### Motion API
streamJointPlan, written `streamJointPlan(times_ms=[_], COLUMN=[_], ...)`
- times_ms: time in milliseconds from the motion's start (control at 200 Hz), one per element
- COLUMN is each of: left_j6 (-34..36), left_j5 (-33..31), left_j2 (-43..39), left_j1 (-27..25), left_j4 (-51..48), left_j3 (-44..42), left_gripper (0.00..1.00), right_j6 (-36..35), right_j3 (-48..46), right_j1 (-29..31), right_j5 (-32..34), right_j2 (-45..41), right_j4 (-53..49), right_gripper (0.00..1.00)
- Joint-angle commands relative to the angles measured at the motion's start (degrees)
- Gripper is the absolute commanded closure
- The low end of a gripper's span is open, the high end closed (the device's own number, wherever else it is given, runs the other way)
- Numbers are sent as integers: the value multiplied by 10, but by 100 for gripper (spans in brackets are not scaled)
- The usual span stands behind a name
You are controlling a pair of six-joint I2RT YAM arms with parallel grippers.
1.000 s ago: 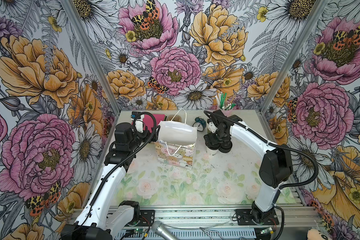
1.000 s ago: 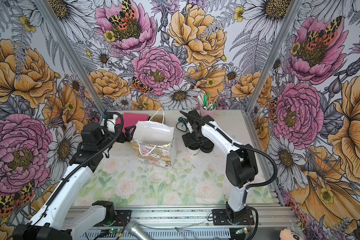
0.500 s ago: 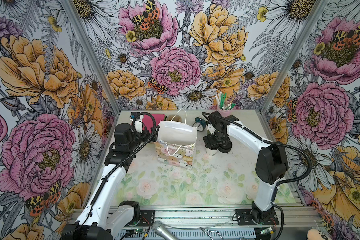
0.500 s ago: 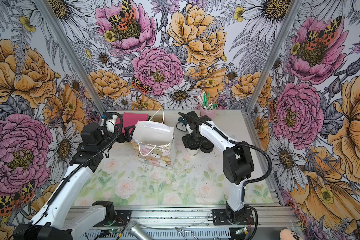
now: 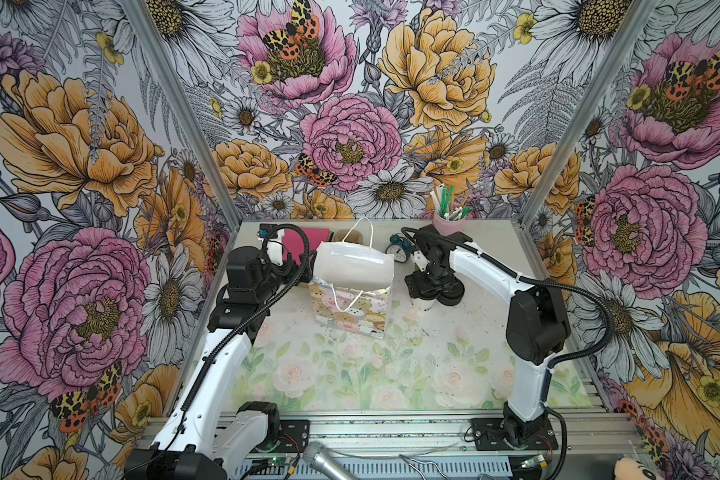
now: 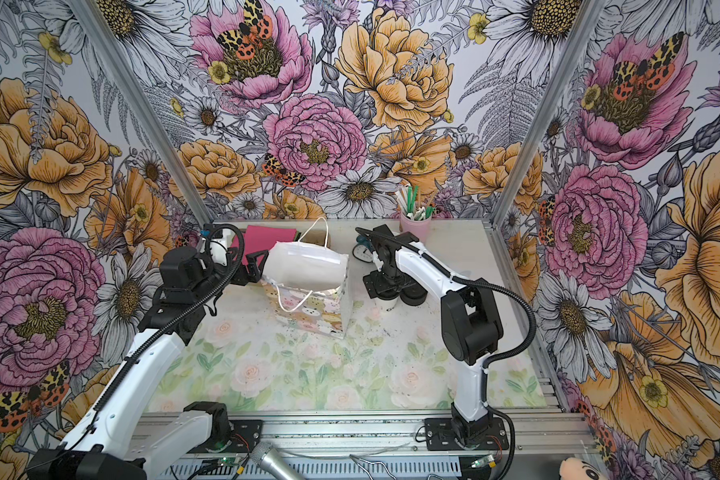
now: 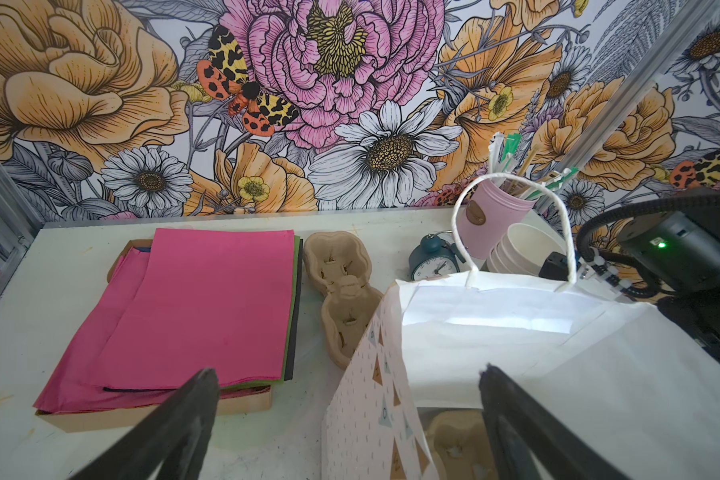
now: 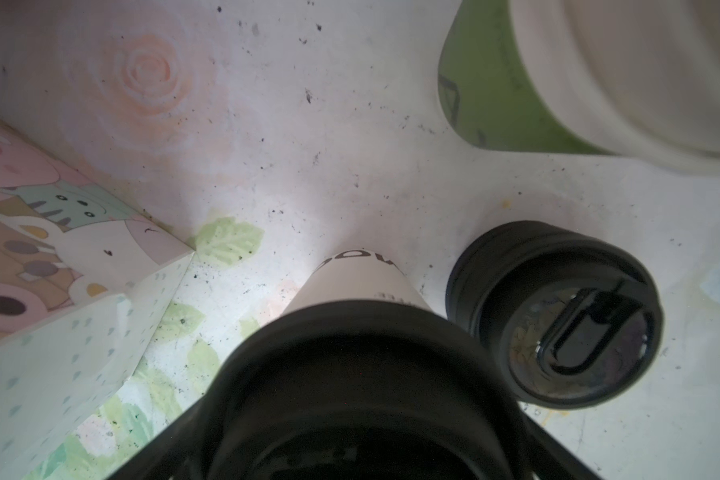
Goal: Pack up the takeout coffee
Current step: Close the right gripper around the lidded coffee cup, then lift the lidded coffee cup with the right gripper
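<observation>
The takeout coffee (image 8: 358, 282), a white paper cup with a black lid (image 8: 350, 374), stands on the mat just right of the gift bag (image 5: 350, 307). My right gripper (image 5: 431, 286) is directly above it and open, its jaws straddling the lid; in both top views only the cup's white foot (image 6: 387, 306) shows below it. The left gripper (image 7: 348, 372) is open at the bag's left edge, with the bag's side wall between its fingers. The bag stands upright with its mouth open. A cardboard cup carrier (image 7: 454, 440) lies at its bottom.
A squat pile of black lids (image 8: 558, 316) stands right beside the coffee. A stack of nested cups with a green bottom cup (image 8: 599, 83) is behind it. At the back are an alarm clock (image 5: 398, 249), a pink cup of straws (image 5: 449, 220), pink paper sheets (image 7: 200, 307) and another cardboard carrier (image 7: 337, 291).
The right arm has moved slightly down, lowering its gripper over the lidded cup. The left arm and the bag have not moved.
</observation>
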Motion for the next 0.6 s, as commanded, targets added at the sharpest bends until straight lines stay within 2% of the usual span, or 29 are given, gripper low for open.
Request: streamJointPlan(times_ms=[0,595], left_j6=[1,-8], left_j5=[9,21], left_j2=[-11,-7], left_j1=[6,13], left_j4=[17,23], left_j3=[-9,-10], left_gripper=[1,1], right_j6=[-9,-10], right_j3=[16,17], right_j1=[-4,-4], right_j5=[0,5], right_j2=[5,-11], right_j4=[-1,-3], right_gripper=[1,9])
